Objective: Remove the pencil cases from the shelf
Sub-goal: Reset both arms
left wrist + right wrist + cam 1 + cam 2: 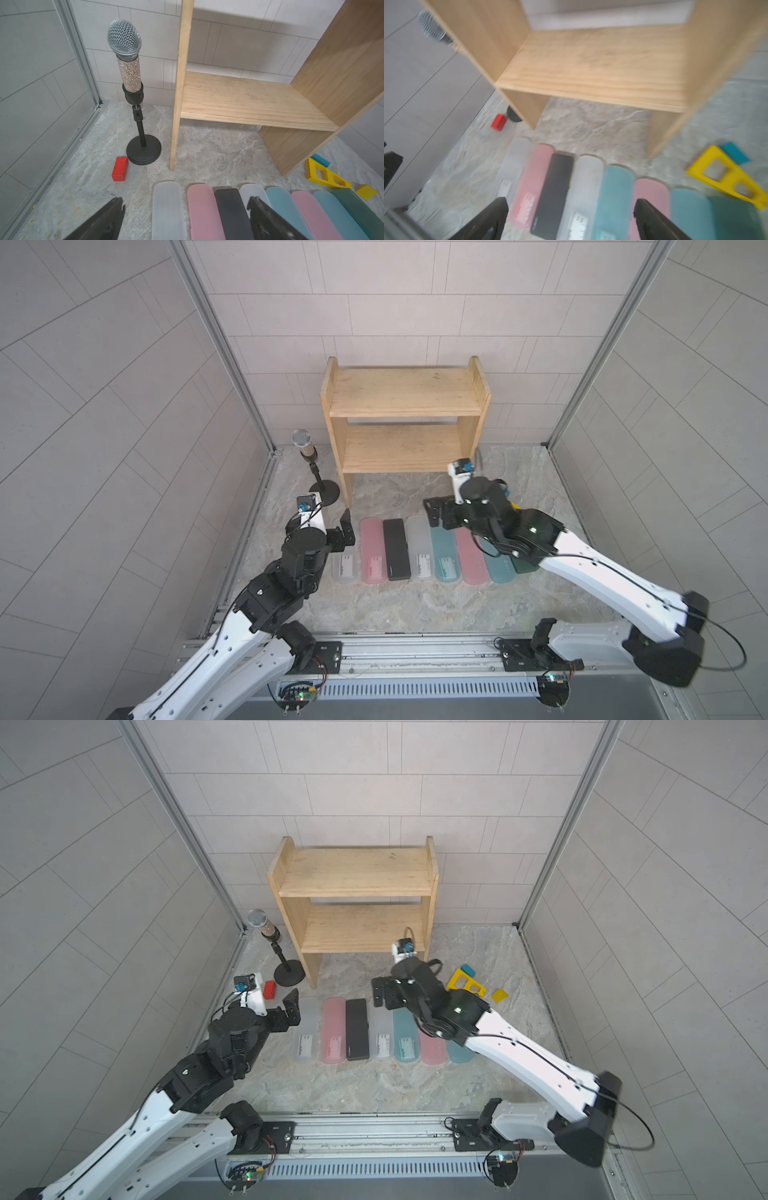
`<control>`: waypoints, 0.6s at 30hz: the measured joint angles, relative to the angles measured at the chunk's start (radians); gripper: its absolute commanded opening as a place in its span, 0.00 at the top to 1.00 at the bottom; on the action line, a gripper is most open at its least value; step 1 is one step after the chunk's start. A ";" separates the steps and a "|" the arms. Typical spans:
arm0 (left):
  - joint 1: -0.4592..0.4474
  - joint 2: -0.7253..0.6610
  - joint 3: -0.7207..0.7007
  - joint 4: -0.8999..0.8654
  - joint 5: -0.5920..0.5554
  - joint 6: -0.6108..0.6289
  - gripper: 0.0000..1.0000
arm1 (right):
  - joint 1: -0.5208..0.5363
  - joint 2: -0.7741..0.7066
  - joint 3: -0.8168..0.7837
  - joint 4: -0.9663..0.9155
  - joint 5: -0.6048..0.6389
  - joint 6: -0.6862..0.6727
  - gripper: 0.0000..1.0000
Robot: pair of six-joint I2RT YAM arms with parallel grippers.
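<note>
Left fingers (108, 220) and right fingers (654, 220) both stand wide and empty over the row of eight pencil cases (398, 549). The cases lie side by side on the surface (374, 605) just in front of the shelf (405, 391), whose two tiers are bare. I judge the job done bar the retreat: I'd lift each arm straight up before pulling back, so no fingertip drags a case out of line. On the marbled grey stone, a microphone (301, 439) on its stand, a red block (269, 990), a yellow triangular frame (465, 984) and a small teal block (468, 970) sit off to the sides, within grey tiled walls (415, 302).
</note>
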 measured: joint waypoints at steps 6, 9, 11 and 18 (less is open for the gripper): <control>0.263 0.095 -0.077 0.139 0.140 0.015 0.00 | -0.374 -0.248 -0.138 -0.095 -0.027 -0.065 0.00; 0.350 0.095 -0.109 0.180 0.167 0.047 0.00 | -0.524 -0.241 -0.156 -0.117 -0.095 -0.093 0.00; 0.396 0.108 -0.117 0.208 0.179 0.058 0.00 | -0.596 -0.204 -0.165 -0.117 -0.140 -0.101 0.00; 0.484 0.189 -0.193 0.343 0.199 0.084 0.00 | -0.724 -0.086 -0.230 -0.063 -0.223 -0.124 0.00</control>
